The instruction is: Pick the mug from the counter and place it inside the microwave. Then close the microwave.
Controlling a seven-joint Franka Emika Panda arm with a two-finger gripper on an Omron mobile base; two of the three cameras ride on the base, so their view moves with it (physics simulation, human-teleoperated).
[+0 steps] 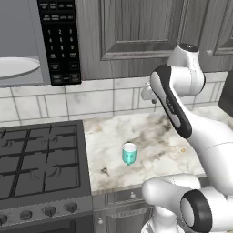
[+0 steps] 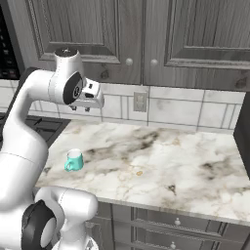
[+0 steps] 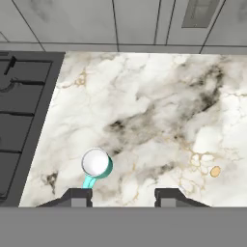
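The small teal mug (image 1: 129, 153) (image 2: 74, 159) stands upright on the marble counter (image 1: 154, 129) (image 2: 161, 156), close to its front edge and near the stove. From above, the hand view shows the mug's white inside (image 3: 96, 164), with its handle towards the bottom of that view. My gripper (image 2: 80, 109) (image 3: 124, 198) hangs high above the counter, well away from the backsplash. It is open and holds nothing. The mug lies just above its left fingertip (image 3: 79, 197) in the hand view. The microwave (image 1: 18, 41) is open at upper left, with its white turntable (image 1: 16, 67) and keypad (image 1: 59, 41) showing.
A black gas stove (image 1: 41, 159) (image 3: 19, 120) adjoins the counter on the left, under the microwave. Grey cabinets (image 2: 146, 34) hang over the tiled backsplash with a wall outlet (image 2: 140, 102). A dark object (image 2: 242, 132) borders the counter's right end.
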